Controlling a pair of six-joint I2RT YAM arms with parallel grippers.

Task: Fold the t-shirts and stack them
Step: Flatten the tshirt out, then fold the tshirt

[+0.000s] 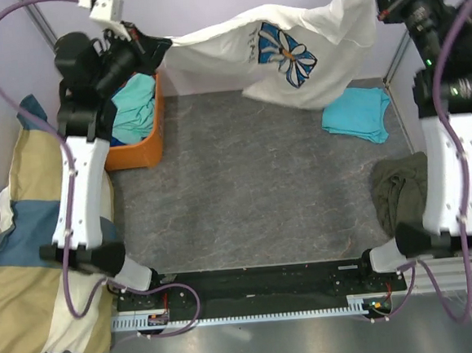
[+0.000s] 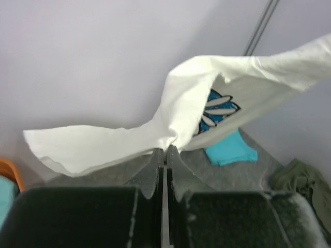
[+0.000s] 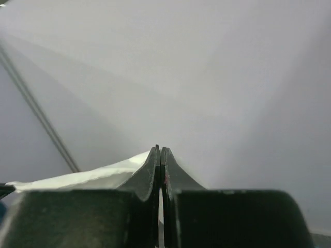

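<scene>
My left pincer (image 2: 164, 151) is closed on a bunched edge of the white tee (image 1: 308, 48). My right pincer (image 3: 160, 150) is closed too. Its wrist view shows only a sliver of white cloth beside the tips, so I take it to be pinching the other end rather than see it plainly. The tee hangs in the air, strung from above the bin (image 1: 136, 156) out to that bin's far right, sagging in the middle. Its blue flower print (image 1: 286, 51) is tilted and partly creased. It is thin, soft cotton and light. It holds no shape, and it twists and folds over itself wherever it is not pulled taut. I judge it won't slip from a firm pinch, but a hold on a single layer at a hem or shoulder seam would spread it flatter than the wad I hold now. The bin is orange, hard-walled and boxy, with a crumpled teal tee (image 1: 132, 107) inside. Well to the right of the bin a turquoise tee (image 1: 358, 114) lies folded into a rough square on the mottled grey table (image 1: 245, 192). An olive heap (image 1: 400, 188), limp and wrinkled, sits right of the bin and nearer my bases. Left of the bin slumps a plump checked pillow (image 1: 30, 266).
</scene>
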